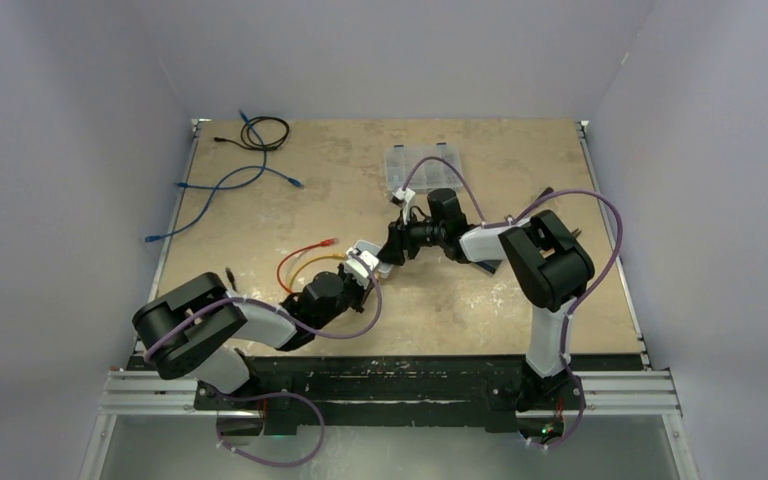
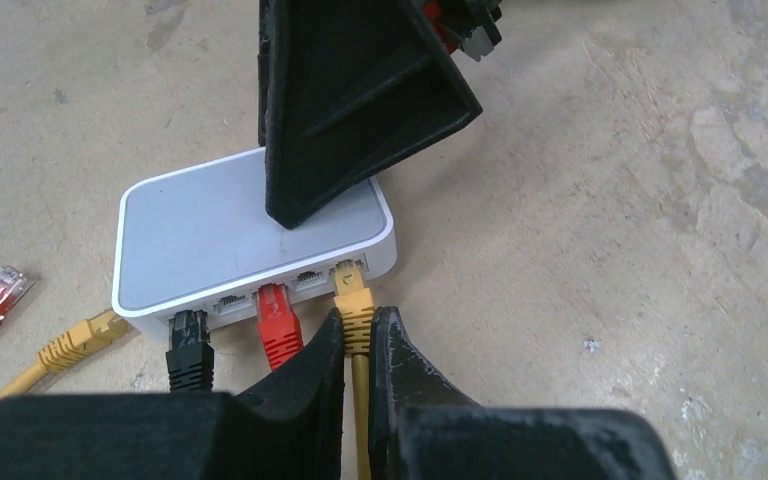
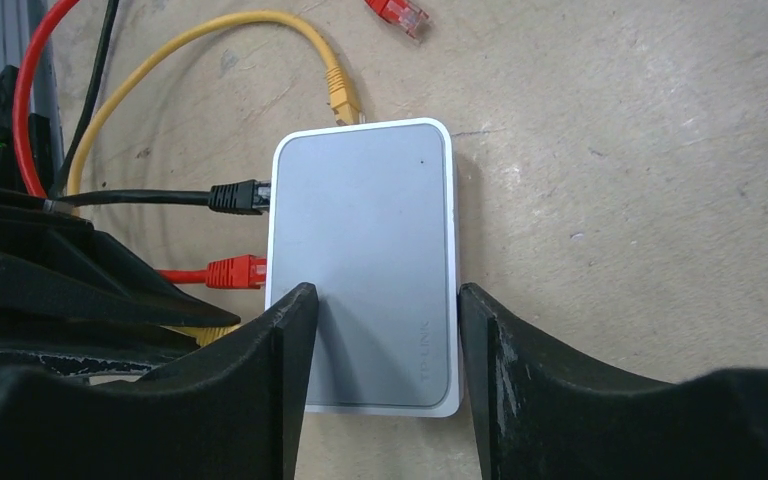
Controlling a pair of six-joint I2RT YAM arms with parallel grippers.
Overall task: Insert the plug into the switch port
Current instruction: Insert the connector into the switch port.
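The white switch [image 2: 200, 230] [image 3: 360, 230] [image 1: 367, 254] lies flat at the table's middle. A black plug [image 2: 188, 340] and a red plug [image 2: 278, 320] sit in its ports. The yellow plug [image 2: 353, 295] sits in the rightmost port, and my left gripper [image 2: 358, 315] [image 1: 353, 275] is shut on its boot. My right gripper [image 3: 385, 295] [image 1: 392, 248] straddles the switch's far end. Its jaws are open about as wide as the case, one fingertip [image 2: 285, 205] over the top and the other just off the edge.
A second yellow plug [image 3: 343, 100] and a loose red plug [image 3: 400, 15] lie beside the switch. A blue cable [image 1: 220, 185] and a black cable [image 1: 265, 130] lie at the back left. A clear parts box [image 1: 420, 165] stands behind the right arm.
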